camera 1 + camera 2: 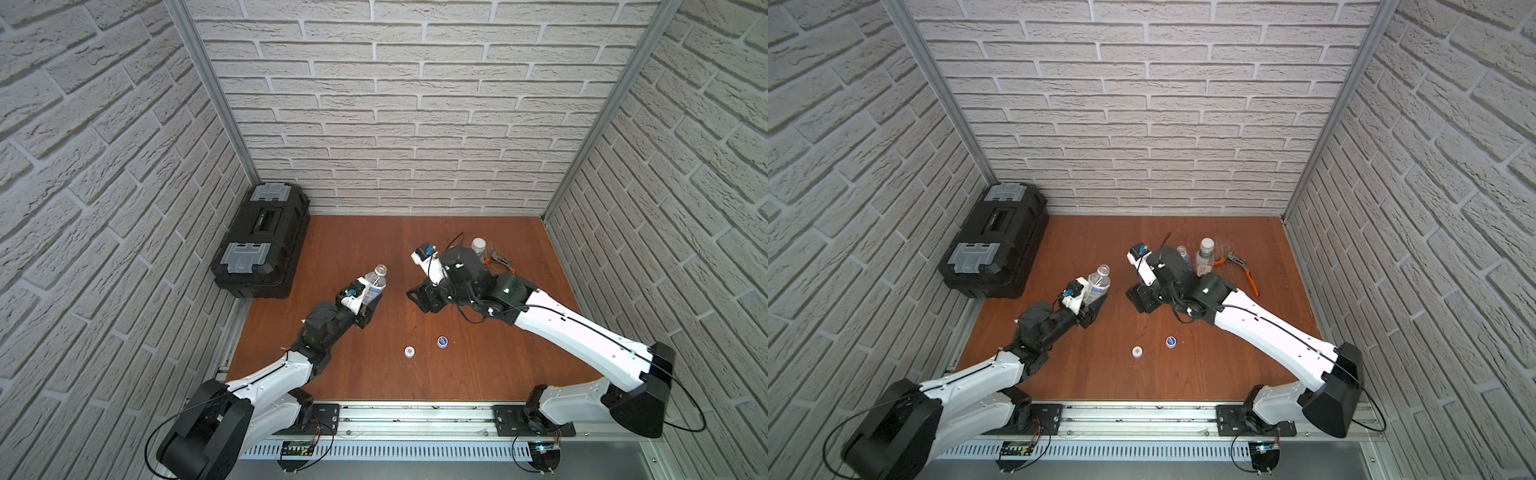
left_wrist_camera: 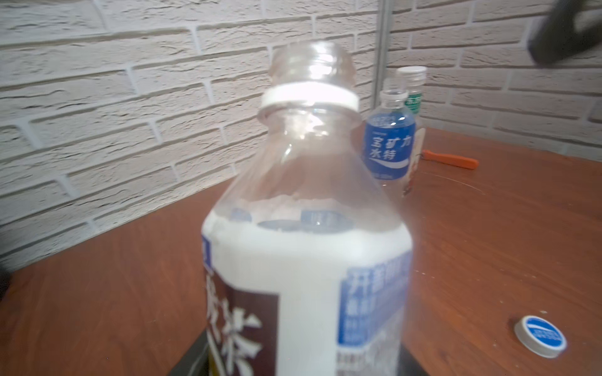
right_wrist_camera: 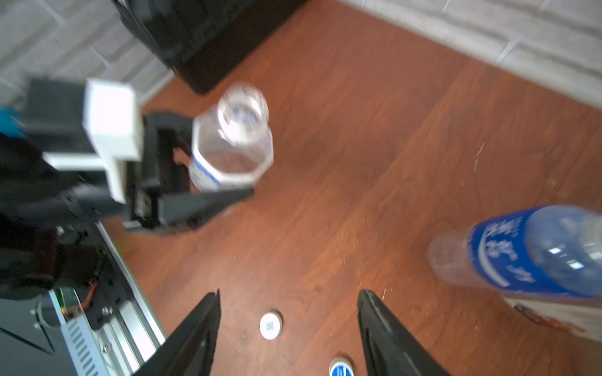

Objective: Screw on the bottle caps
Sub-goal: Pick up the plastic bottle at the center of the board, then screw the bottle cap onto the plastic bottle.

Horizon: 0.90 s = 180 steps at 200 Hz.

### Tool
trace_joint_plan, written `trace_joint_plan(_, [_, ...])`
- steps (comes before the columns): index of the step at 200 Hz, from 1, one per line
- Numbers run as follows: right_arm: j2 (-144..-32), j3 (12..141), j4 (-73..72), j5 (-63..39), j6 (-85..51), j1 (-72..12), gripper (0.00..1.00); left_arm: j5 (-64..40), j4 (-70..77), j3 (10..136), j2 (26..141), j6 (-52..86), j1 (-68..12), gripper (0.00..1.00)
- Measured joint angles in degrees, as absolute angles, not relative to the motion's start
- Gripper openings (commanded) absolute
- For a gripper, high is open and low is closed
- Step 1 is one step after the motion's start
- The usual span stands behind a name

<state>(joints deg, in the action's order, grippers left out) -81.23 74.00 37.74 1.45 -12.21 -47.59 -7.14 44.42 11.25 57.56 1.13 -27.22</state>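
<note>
Top views show a brown wooden table (image 1: 374, 382), a black plastic toolbox (image 1: 262, 241) at its far left, the left gripper (image 1: 371, 306) clamped on an uncapped white-labelled clear bottle (image 1: 374, 286), the right gripper (image 3: 289, 296) spread and empty, a blue-labelled bottle (image 1: 1182, 254) and a white-capped green-necked bottle (image 1: 1205, 253) behind it, and a blue cap (image 1: 442, 341) beside a small white cap (image 1: 410, 351) lying loose.

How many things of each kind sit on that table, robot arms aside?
Bottles: 3 (white-label bottle, blue-label bottle, green-band bottle)
Caps: 3 (loose white cap, loose blue cap, third cap on the green-band bottle)
Toolbox: 1
Pliers: 1
Total: 8
</note>
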Motion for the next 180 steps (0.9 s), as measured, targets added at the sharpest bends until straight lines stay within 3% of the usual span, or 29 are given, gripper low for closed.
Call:
trace_joint_plan(77, [-102.00,73.21,47.59,2.85,-18.02,-55.77,0.68,-1.78,38.44,8.21,40.71,2.17,-25.87,0.59])
trace_joint_plan(180, [-109.47,75.00,46.87,-0.12,-21.26,-56.16,0.48,-0.01,36.32,7.99,39.88,2.17,-25.65,0.60])
